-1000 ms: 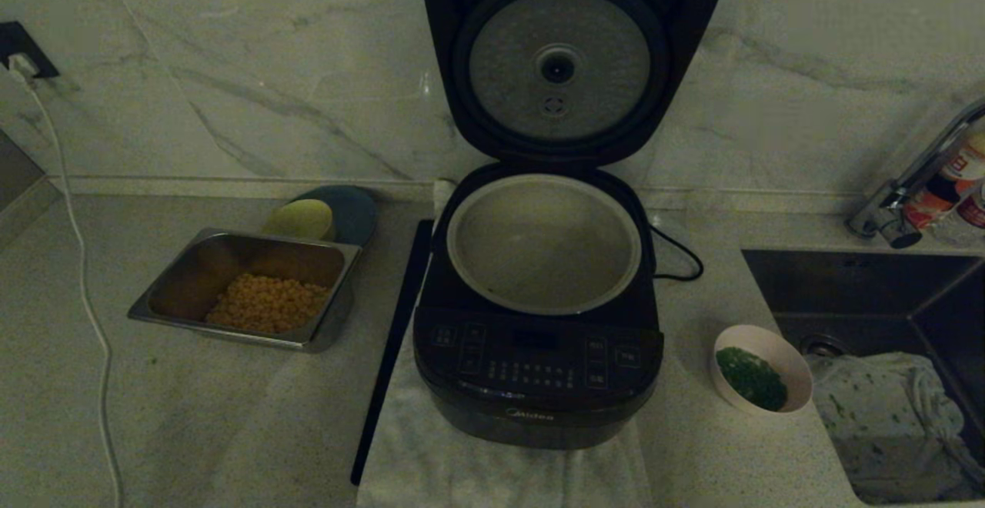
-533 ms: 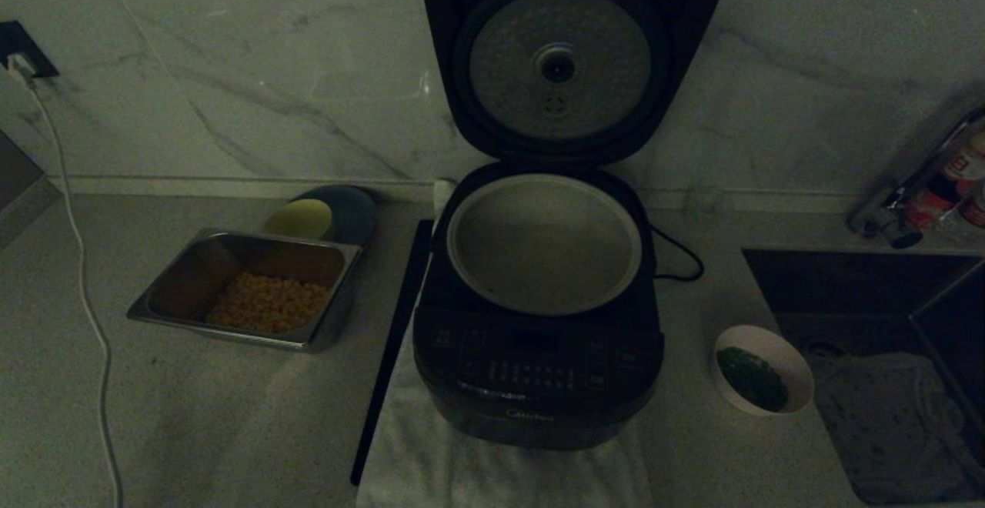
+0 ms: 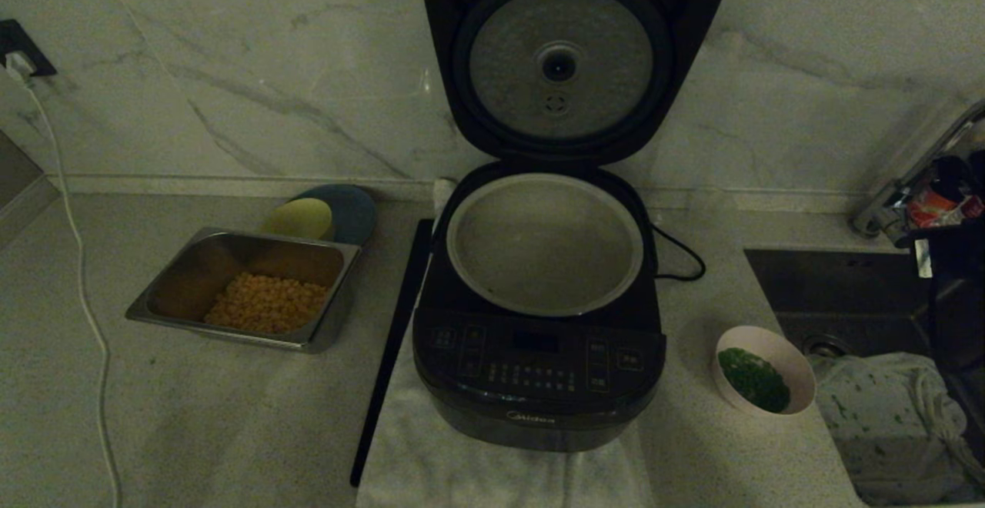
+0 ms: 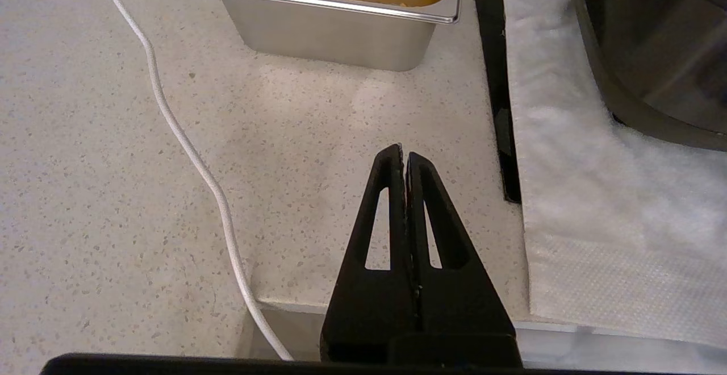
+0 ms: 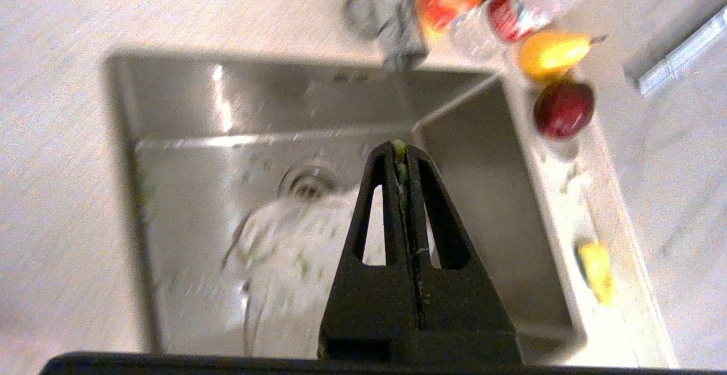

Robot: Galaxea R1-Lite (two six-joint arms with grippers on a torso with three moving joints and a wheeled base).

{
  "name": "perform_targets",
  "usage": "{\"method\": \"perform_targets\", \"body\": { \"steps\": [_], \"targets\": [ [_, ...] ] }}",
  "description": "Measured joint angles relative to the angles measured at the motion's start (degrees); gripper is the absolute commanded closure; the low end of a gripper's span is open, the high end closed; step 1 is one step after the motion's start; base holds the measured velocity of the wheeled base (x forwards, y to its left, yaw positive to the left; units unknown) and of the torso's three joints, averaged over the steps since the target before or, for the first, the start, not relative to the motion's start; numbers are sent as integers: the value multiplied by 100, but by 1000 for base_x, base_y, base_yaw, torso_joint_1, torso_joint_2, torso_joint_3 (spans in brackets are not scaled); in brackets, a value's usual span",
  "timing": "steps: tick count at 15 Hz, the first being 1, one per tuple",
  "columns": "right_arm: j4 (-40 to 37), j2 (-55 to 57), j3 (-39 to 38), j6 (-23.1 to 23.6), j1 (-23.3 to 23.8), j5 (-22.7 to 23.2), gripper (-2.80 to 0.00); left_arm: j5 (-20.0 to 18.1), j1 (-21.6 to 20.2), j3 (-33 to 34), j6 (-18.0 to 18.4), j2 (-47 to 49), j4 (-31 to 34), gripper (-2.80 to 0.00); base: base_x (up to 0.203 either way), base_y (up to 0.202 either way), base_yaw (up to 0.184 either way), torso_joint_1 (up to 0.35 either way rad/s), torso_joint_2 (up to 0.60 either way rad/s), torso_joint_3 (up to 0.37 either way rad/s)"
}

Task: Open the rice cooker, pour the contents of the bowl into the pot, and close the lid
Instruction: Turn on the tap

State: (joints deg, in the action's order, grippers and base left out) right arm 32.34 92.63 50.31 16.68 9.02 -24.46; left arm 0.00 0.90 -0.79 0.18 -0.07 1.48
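Observation:
The black rice cooker (image 3: 539, 369) stands on a white towel with its lid (image 3: 454, 0) raised upright, silver inner plate facing me. The light-grey pot (image 3: 539, 262) inside looks empty. To the cooker's right sits the small pale bowl (image 3: 796, 365) holding chopped green herbs (image 3: 754, 379). My right arm (image 3: 954, 262) shows at the right edge, behind and to the right of the bowl. Its gripper (image 5: 400, 149) hangs shut over the sink, with a green shred stuck between the tips. My left gripper (image 4: 404, 152) is shut over the counter's front edge, left of the cooker (image 4: 659, 40).
A steel tray (image 3: 192, 262) with yellow kernels (image 3: 265, 304) and a yellow-green bowl (image 3: 300, 218) lie left of the cooker. A black strip (image 3: 392, 346) runs along the towel (image 3: 462, 462). The sink (image 3: 846, 285) holds a cloth (image 3: 885, 408), with a faucet (image 3: 916, 185) and bottles behind. A white cable (image 3: 81, 262) crosses the left.
My right arm has come into the head view at the right edge, over the sink. Cooker, pot and bowl have not moved.

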Motion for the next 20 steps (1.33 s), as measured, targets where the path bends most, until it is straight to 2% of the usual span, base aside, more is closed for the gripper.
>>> {"method": "perform_targets", "body": {
  "steps": [5,10,20],
  "targets": [
    [371,1429,1287,90,408,-15,0,0,-2,0,-1,0,0,0,0,0,0,0,0,0],
    [395,2302,2221,153,632,-6,0,-2,-2,0,0,0,1,0,0,0,0,0,0,0],
    [351,3154,3356,231,771,60,0,-2,-2,0,0,0,1,0,0,0,0,0,0,0]
  ]
}}
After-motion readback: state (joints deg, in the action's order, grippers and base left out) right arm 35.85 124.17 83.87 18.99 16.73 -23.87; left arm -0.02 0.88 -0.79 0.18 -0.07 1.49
